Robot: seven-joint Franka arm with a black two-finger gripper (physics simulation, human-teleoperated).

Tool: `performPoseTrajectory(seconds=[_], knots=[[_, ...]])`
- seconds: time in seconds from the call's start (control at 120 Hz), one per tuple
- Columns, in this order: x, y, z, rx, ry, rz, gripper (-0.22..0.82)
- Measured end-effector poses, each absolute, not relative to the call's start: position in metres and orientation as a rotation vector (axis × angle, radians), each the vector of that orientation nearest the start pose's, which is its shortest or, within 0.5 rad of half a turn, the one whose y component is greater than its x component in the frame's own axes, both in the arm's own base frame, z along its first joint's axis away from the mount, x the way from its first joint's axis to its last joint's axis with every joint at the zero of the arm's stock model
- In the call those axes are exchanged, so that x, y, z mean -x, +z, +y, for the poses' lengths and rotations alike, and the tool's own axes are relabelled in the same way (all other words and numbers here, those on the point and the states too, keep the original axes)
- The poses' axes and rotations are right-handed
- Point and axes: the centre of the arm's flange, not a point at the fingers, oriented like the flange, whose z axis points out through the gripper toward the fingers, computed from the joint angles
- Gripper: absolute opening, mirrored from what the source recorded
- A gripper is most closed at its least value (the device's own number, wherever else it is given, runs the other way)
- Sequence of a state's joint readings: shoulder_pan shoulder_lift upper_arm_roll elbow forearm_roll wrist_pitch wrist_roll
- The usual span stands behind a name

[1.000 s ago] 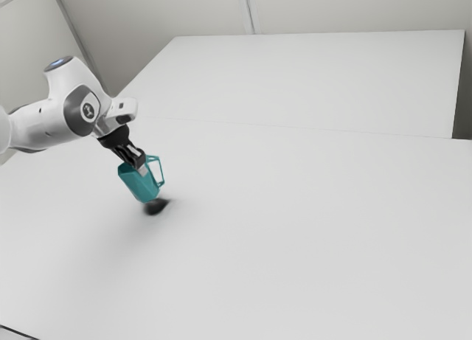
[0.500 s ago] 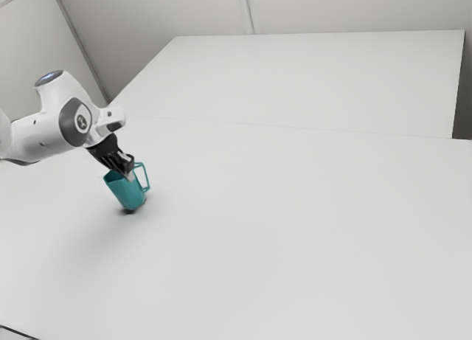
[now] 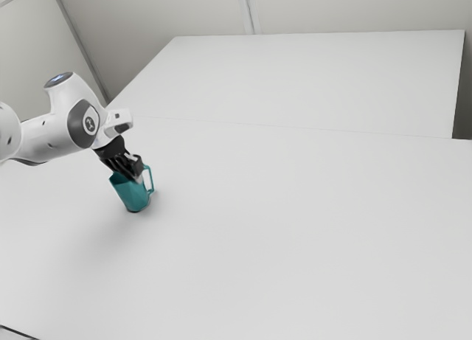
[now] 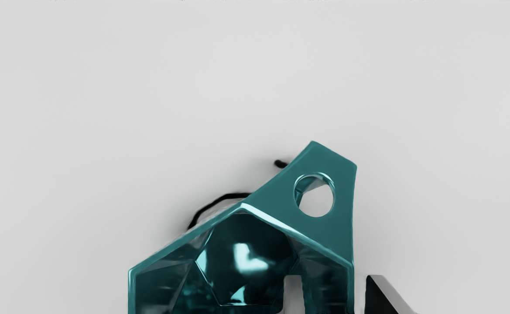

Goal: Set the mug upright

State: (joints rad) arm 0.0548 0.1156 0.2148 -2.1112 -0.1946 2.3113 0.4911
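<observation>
The teal mug [image 3: 131, 193] has its base down at the table, its open mouth up and its handle toward the exterior view's right; whether a slight lean is left I cannot tell. At its rim is my gripper [image 3: 138, 177]. Looking from the wrist, I see into the faceted mug [image 4: 320, 161], and my gripper [image 4: 334, 295] straddles its wall: one finger [image 4: 293, 292] inside, the other outside. The fingers stand apart, with a visible gap between the outer one and the wall. Part of the mug's near side is cut off there.
The white table [image 3: 295, 229] stretches widely around the mug and toward the exterior view's right. A thin seam crosses its surface farther back, and pale walls stand behind it.
The mug was held raised and tilted above its shadow, then came down toward the exterior view's left. It has since shifted slightly right and straightened, and my fingers now stand clear of its wall.
</observation>
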Motion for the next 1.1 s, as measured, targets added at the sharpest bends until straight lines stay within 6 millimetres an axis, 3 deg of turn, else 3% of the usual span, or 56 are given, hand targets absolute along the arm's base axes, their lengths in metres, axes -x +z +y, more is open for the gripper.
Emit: performPoseTrajectory(seconds=[0.108,0.242,0.317,0.367,0.483,0.567,0.7,1.1], knots=[[-0.551,0.388,0.140,3.219,-0.232,0.174,0.31],[-0.570,0.441,0.132,3.220,-0.272,0.223,0.45],[-0.584,0.480,0.125,3.197,-0.285,0.280,0.50],[-0.593,0.509,0.110,3.162,-0.285,0.348,0.52],[-0.604,0.568,0.055,3.092,-0.285,0.515,0.56],[-0.603,0.596,0.039,3.070,-0.263,0.552,0.57],[-0.594,0.608,0.046,3.076,-0.184,0.522,0.59],[-0.586,0.603,0.048,3.101,-0.062,0.478,0.60]])
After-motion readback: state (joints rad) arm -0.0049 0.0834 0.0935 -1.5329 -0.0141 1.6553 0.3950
